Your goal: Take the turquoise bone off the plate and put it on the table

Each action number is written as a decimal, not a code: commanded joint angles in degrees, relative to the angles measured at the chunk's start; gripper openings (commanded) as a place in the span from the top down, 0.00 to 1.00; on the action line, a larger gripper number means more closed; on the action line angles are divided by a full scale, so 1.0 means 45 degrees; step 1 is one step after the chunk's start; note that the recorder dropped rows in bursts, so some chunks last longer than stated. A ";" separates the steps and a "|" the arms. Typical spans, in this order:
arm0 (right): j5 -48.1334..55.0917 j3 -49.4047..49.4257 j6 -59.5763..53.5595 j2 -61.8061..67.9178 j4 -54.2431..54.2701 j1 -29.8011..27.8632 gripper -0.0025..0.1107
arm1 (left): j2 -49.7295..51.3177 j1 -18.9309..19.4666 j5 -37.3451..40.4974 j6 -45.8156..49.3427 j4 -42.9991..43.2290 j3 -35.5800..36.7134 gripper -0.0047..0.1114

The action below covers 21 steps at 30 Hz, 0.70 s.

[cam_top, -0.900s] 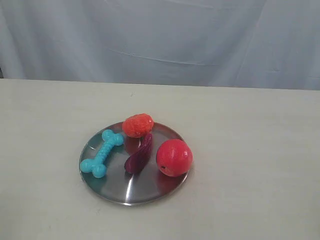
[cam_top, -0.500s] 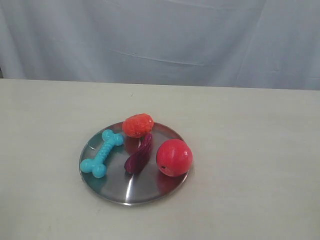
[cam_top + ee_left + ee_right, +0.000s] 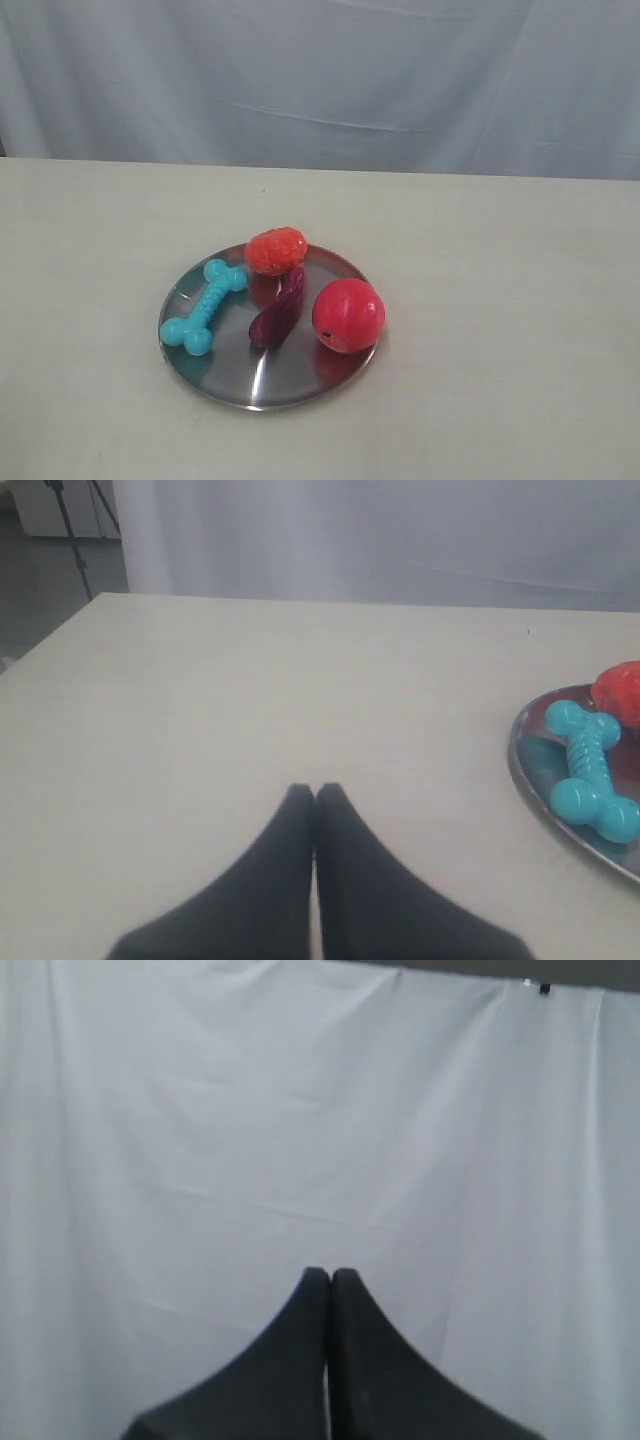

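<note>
Turquoise bone (image 3: 204, 306): lies flat on left part of plate (image 3: 285, 385), one end near rim.
Plate: on table (image 3: 500, 300); also bears purple piece (image 3: 278, 310) at middle, red ball (image 3: 348, 315) at right, orange bumpy toy (image 3: 276, 250) at far rim.
Left gripper (image 3: 315, 792): fingers pressed together, empty, over bare table, apart from bone.
Right gripper (image 3: 330, 1275): fingers pressed together, empty, facing white curtain (image 3: 200, 1110).

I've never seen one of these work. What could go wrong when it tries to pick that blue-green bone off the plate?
The turquoise bone lies near the rim of the plate, so a grab might skid or tip the shiny plate. The dark purple toy and red ball sit close by; a nudge could roll the ball off. The left fingers are shut and must open first.
</note>
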 commanded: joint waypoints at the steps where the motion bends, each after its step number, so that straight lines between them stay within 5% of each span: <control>1: -0.2509 0.0045 0.4028 -0.0067 -0.0095 0.0035 0.98 | -0.0017 0.0057 -0.0068 -0.0053 -0.0051 0.0032 0.96; 4: -0.2591 0.0045 0.8952 -0.0067 -0.0118 0.0035 0.98 | -0.0017 0.0057 -0.0068 -0.0053 -0.0051 0.0032 0.96; 11: -0.2405 -0.0888 0.9055 0.0259 -0.3771 0.0035 0.98 | -0.0017 0.0057 -0.0068 -0.0053 -0.0051 0.0032 0.96; 16: 0.2239 -0.3729 1.2653 0.2256 -0.5916 0.0035 0.98 | -0.0017 0.0057 -0.0068 -0.0053 -0.0051 0.0032 0.96; 21: 0.4023 -0.6290 1.4054 0.5500 -0.8509 0.0878 0.98 | -0.0017 0.0057 -0.0068 -0.0053 -0.0051 0.0032 0.96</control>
